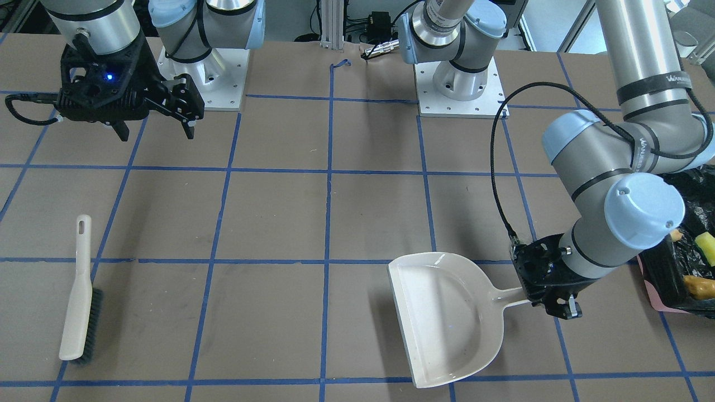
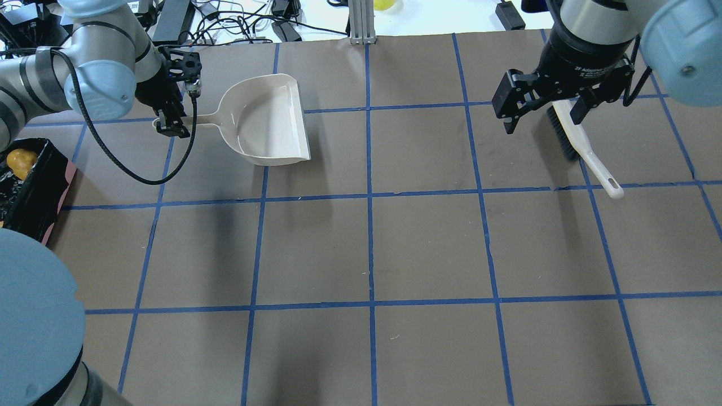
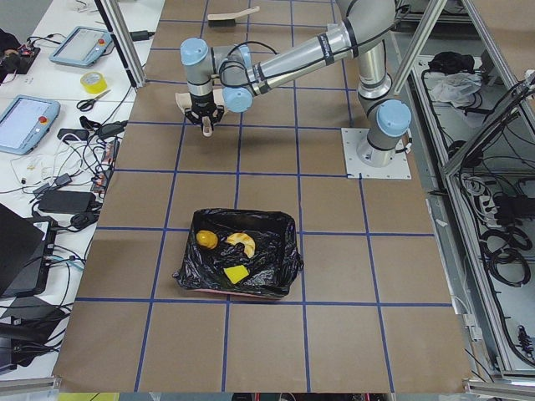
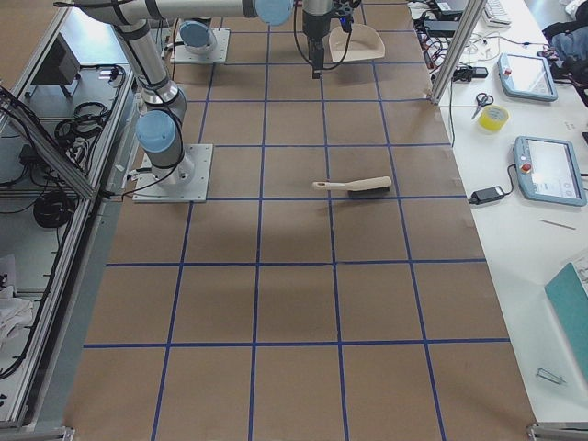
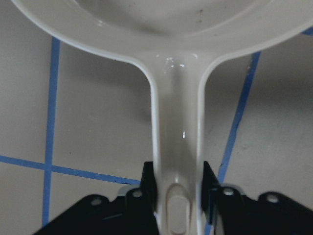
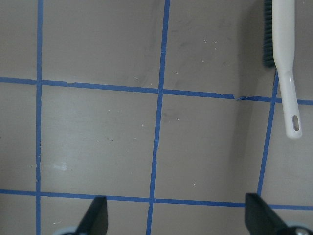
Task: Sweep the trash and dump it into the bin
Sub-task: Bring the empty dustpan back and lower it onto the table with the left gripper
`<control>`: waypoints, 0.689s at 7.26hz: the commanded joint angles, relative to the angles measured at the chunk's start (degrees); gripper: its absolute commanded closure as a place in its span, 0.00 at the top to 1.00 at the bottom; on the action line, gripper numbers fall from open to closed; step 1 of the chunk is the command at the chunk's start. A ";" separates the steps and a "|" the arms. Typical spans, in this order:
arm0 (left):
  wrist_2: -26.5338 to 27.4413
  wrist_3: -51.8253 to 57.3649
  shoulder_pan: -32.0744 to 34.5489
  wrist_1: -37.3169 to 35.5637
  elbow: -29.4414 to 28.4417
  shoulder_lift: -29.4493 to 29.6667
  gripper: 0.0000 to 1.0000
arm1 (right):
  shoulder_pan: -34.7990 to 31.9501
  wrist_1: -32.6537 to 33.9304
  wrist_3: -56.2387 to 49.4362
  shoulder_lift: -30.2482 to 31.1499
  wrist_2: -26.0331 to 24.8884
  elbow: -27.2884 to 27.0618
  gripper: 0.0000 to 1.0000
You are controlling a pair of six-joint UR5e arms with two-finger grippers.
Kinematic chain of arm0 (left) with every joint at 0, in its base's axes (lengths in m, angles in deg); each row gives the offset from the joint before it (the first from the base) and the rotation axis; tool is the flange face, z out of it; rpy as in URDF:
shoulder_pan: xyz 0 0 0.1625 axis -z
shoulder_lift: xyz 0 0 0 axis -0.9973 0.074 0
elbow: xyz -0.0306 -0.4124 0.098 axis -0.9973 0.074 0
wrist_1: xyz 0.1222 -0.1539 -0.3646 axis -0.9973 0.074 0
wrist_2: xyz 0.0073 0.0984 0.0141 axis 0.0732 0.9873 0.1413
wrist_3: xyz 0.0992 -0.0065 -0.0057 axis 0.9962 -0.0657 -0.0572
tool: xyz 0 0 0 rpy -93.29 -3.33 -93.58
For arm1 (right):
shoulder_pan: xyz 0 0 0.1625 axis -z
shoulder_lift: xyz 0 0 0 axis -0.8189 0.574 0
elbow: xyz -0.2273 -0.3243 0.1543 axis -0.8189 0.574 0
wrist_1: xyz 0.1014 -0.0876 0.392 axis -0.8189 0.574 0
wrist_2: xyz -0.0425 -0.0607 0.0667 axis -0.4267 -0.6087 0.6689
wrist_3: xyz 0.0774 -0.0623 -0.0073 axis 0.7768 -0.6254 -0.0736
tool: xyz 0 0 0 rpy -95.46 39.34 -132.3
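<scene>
Overhead and front cameras face each other across the table, sharing dustpan and brush. Side cameras look along it; wrist cameras look down, close.

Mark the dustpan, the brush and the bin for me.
dustpan [image 2: 265,121], overhead exterior view, floor of the pan
brush [image 1: 77,304], exterior front-facing view, white handle
bin [image 3: 282,251], exterior left view, bag-lined side wall

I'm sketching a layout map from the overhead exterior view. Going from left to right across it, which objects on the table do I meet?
bin → dustpan → brush
</scene>
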 commanded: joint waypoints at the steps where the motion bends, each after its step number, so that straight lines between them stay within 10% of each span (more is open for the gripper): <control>1: 0.09 3.37 0.55 -3.87 -0.26 4.08 0.00 | 0.00 -0.11 0.05 0.13 0.00 0.00 1.00; 5: 7.55 5.49 1.69 -4.49 0.18 5.06 0.00 | 0.00 0.41 0.14 0.30 0.00 0.00 1.00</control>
